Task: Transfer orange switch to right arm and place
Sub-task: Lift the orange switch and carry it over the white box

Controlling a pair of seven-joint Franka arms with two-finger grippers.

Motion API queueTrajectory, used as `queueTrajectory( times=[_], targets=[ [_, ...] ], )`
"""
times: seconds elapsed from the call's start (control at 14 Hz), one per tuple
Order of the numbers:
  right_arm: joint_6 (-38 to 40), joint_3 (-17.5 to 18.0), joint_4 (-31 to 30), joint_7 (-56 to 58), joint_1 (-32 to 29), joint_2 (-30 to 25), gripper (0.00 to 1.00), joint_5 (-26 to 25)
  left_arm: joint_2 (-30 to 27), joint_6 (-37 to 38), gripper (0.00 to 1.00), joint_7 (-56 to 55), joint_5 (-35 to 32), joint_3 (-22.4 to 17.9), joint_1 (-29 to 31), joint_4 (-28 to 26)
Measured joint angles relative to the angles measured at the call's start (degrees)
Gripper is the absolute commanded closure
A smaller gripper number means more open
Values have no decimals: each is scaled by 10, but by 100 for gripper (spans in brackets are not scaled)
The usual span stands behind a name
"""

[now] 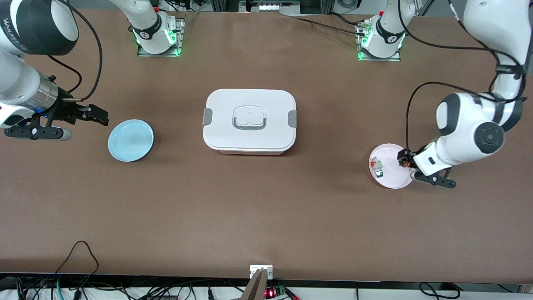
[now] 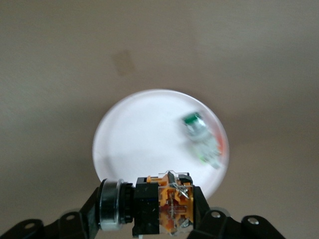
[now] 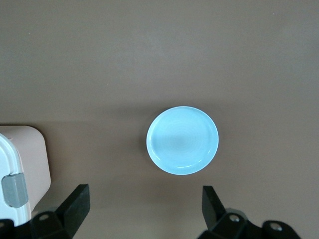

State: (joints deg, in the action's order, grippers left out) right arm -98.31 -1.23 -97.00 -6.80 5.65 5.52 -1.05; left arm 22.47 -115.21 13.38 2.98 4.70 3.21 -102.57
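My left tool (image 1: 407,163) grips the orange switch (image 2: 162,206) between its fingers (image 2: 209,224), raised over the edge of the pink plate (image 1: 391,177) at the left arm's end of the desk (image 1: 266,208). One small white-and-green piece (image 2: 199,139) lies on that plate. My right tool (image 1: 98,116) waits with its fingers (image 3: 75,204) spread wide, above the desk just beside the blue plate (image 1: 130,140). A white lidded box (image 1: 250,121) sits between the plates.
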Motion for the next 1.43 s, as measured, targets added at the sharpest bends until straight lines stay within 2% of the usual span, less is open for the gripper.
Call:
queueTrajectory(
  times=[0.14,0.29,0.64,0.79,1.0,1.29,1.43],
  targets=[
    [0,0,0,0,0,0,0,0,-4,109,68,41,85,2,0,46],
    [0,0,1,0,0,0,0,0,-4,165,68,107,172,2,2,68],
    [0,0,1,0,0,0,0,0,5,186,69,355,379,15,2,70],
    [1,0,1,0,0,0,0,25,19,185,67,443,467,31,-1,70],
    [15,2,1,1,0,0,0,138,51,168,67,569,627,75,-4,71],
    [55,3,1,2,0,-1,0,328,69,69,67,725,808,157,-18,72],
    [76,2,2,2,-1,-1,0,409,69,50,67,806,887,165,-46,73]
  ],
)
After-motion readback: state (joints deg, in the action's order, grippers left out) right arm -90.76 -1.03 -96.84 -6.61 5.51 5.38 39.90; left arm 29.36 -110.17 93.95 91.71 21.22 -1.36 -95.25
